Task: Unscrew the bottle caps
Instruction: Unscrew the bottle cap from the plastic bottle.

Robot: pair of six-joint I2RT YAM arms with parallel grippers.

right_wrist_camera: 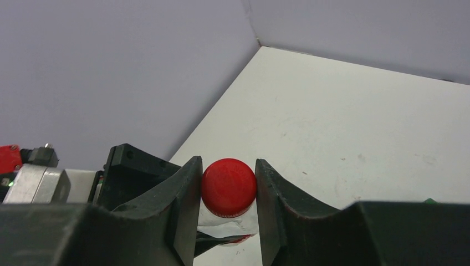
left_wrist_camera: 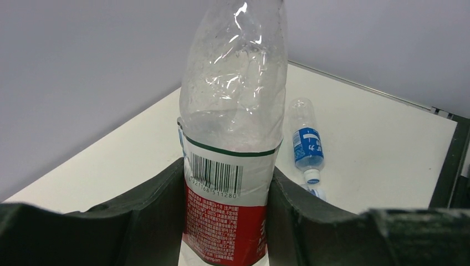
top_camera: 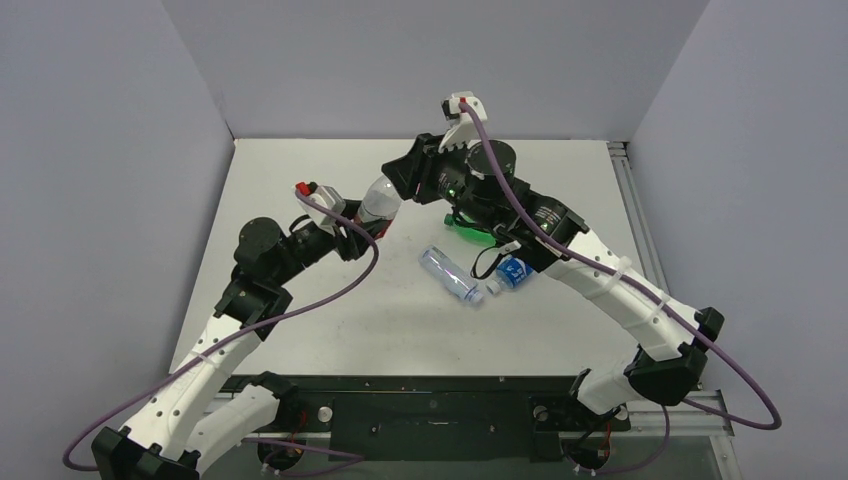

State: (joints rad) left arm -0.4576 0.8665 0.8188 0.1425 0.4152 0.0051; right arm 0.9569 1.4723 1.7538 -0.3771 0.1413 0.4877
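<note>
A clear bottle with a red-white label (left_wrist_camera: 233,138) is held off the table, tilted toward the right arm, with my left gripper (left_wrist_camera: 230,221) shut on its labelled body. In the top view that bottle (top_camera: 378,203) spans between my left gripper (top_camera: 362,226) and my right gripper (top_camera: 399,188). The right wrist view shows my right gripper (right_wrist_camera: 228,188) shut on the red cap (right_wrist_camera: 228,187), a finger (right_wrist_camera: 185,191) pressed against each side. On the table lie a clear ribbed bottle (top_camera: 447,275), a blue-label bottle (top_camera: 510,273) with its cap (left_wrist_camera: 312,176) on, and a green bottle (top_camera: 470,234) mostly hidden under the right arm.
Grey walls close in the white table (top_camera: 300,330) on the left, back and right. The lying bottles sit mid-table under the right forearm. A black rail (top_camera: 430,410) runs along the near edge between the arm bases.
</note>
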